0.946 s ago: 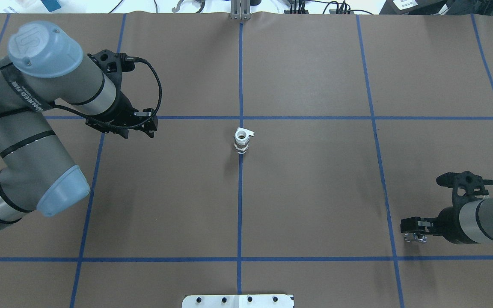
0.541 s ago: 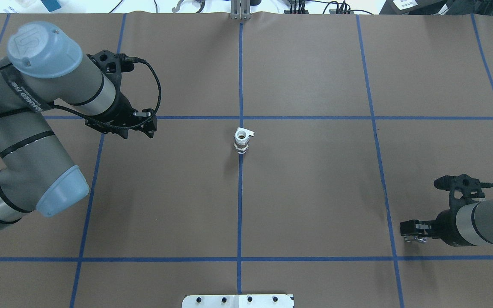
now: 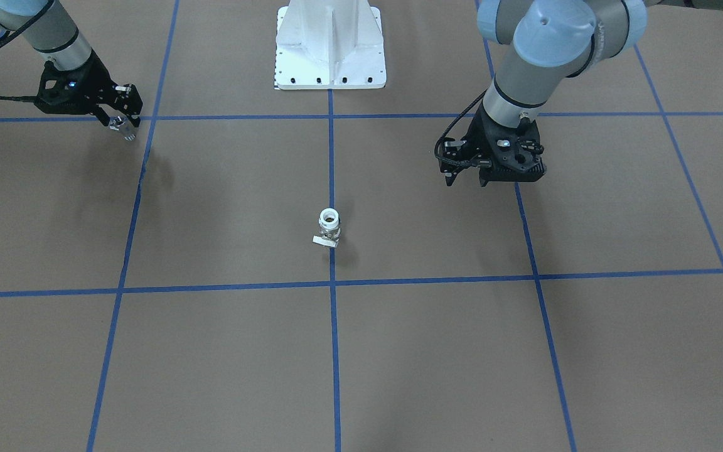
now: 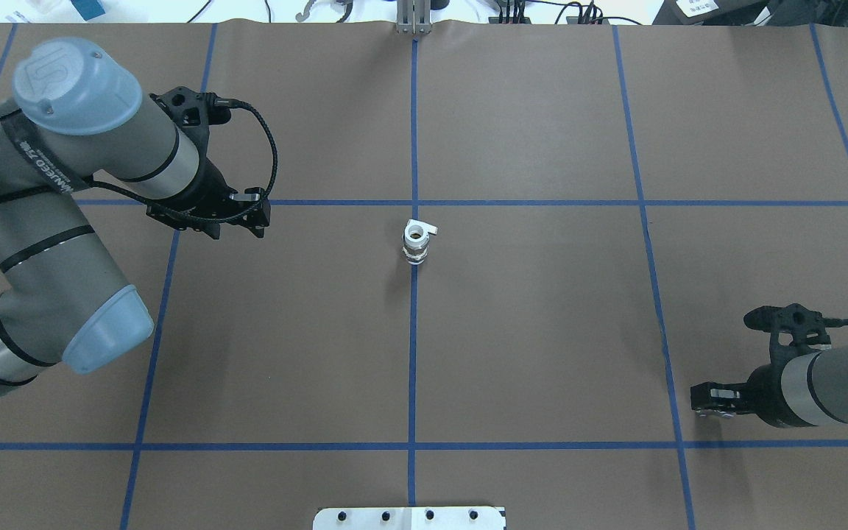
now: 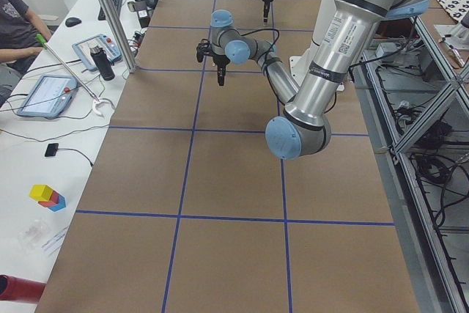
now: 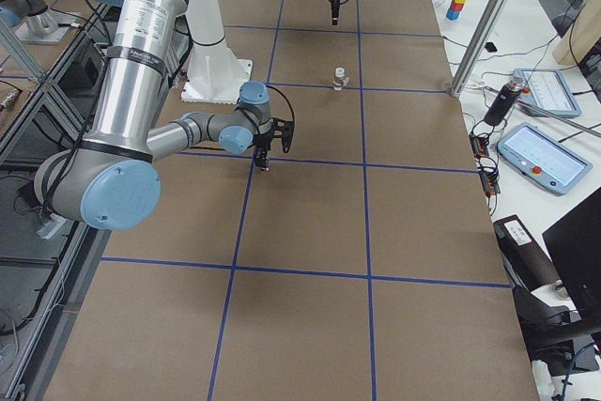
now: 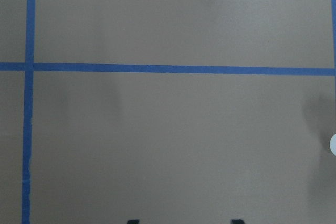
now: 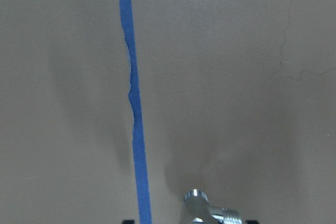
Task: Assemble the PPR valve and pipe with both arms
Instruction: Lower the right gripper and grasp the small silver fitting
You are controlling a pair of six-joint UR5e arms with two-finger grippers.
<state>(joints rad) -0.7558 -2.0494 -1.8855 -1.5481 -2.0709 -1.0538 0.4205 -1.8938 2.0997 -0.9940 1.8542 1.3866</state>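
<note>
Overhead exterior: right fingers (image 4: 704,391), grasping the pipe (image 8: 202,209), are closing since a moment ago (grasp still in progress); left fingers (image 4: 260,218) are waiting released, left of the PPR valve (image 4: 416,244).

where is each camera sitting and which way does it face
Front-facing: across the table, facing the robot; left hand, right hand, base.
Overhead: behind the robot, looking down; both hands.
Left side: table end; left arm near.
Right side: opposite end; right arm near.
Left wrist: down at tape; open fingertips.
Right wrist: down; pipe.
Front-facing and overhead share the PPR valve.
</note>
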